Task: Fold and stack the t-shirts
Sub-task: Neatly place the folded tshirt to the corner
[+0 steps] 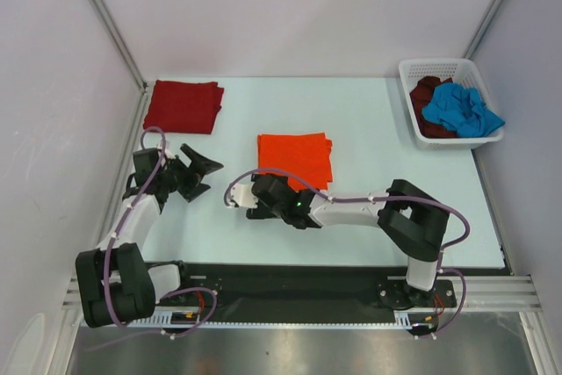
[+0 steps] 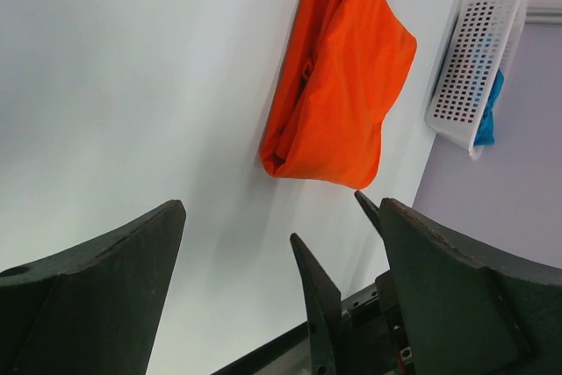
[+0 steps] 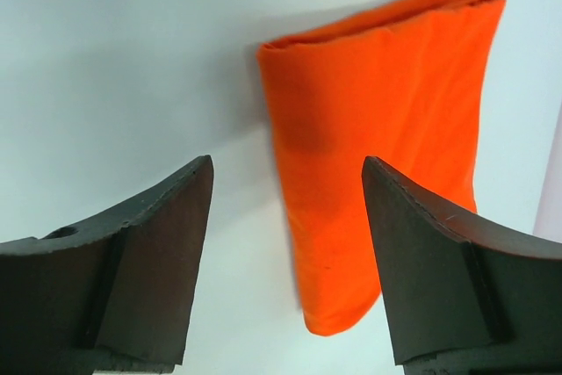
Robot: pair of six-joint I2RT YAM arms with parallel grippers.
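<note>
1. Right pincer (image 3: pixel 288 164) spread, holding nothing, just short of the folded orange t-shirt (image 1: pixel 294 157) at centre frame. Left pincer (image 1: pixel 204 173) likewise spread and empty, lower left.
2. Step judged: the orange t-shirt is folded but not yet stacked. The next move calls for carrying it unspoiled onto the folded dark red t-shirt (image 1: pixel 183 105), upper left of the desk (image 1: pixel 369 129).
3. Basket (image 1: pixel 439 66), upper right: holds the blue t-shirt (image 1: pixel 465 110) and the dark maroon t-shirt (image 1: pixel 428 103), both crumpled.

Maroon shirt (image 1: pixel 428 94) — mostly under blue shirt (image 1: pixel 465 110), orange shirt (image 2: pixel 338 85) cropped at top

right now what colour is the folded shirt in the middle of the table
The folded shirt is plain bright orange, seen best in the right wrist view.
</note>
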